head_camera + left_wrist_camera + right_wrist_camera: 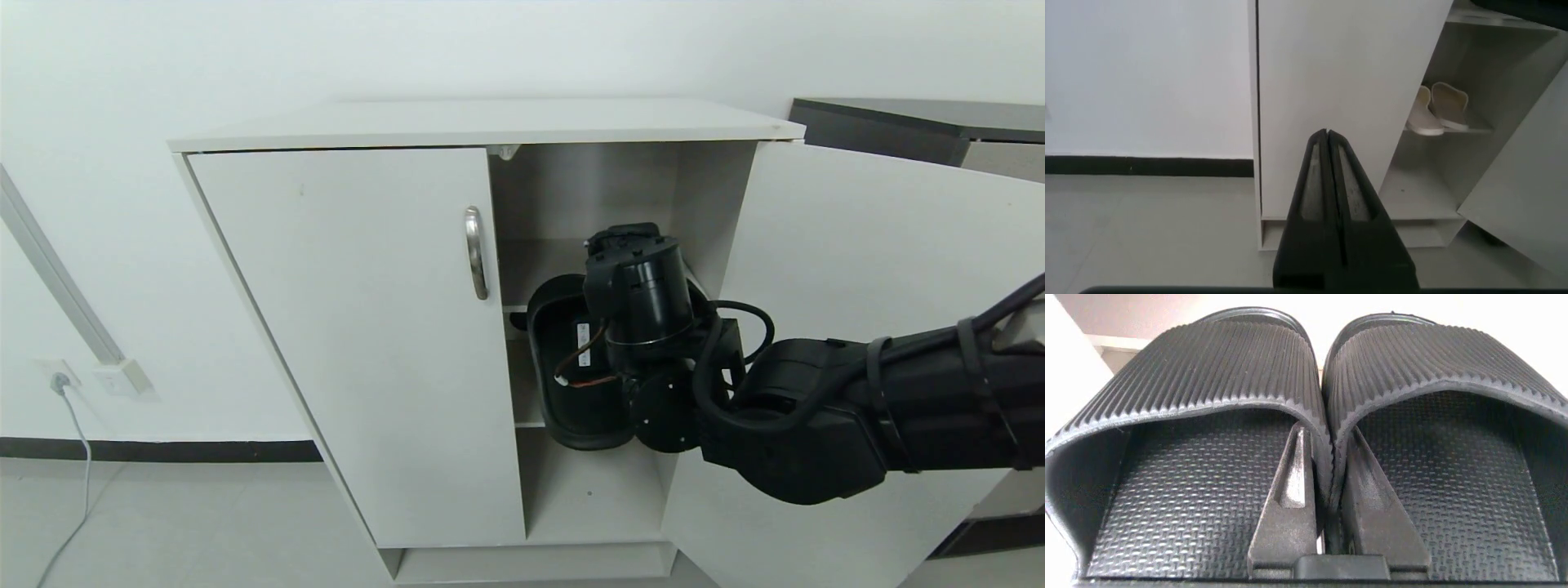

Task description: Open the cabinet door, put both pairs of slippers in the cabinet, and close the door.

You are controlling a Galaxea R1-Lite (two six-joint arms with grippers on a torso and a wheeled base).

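Holding black ribbed rubber slippers (566, 371) at the opening of the white cabinet (490, 122).
Pinching their inner straps with the right end effector (1329, 453); facing the closed left door (1331, 73) with the left end effector (1327, 139), tips together.

Slippers: a pair of black ribbed rubber slippers (1200, 392) stood side by side, their straps touching and their dimpled insoles in view.
Right gripper: the right gripper (1329, 445) had one finger (1286, 506) inside each slipper, pinching the two touching strap edges.
Behind the slippers: a white surface (1118, 314).
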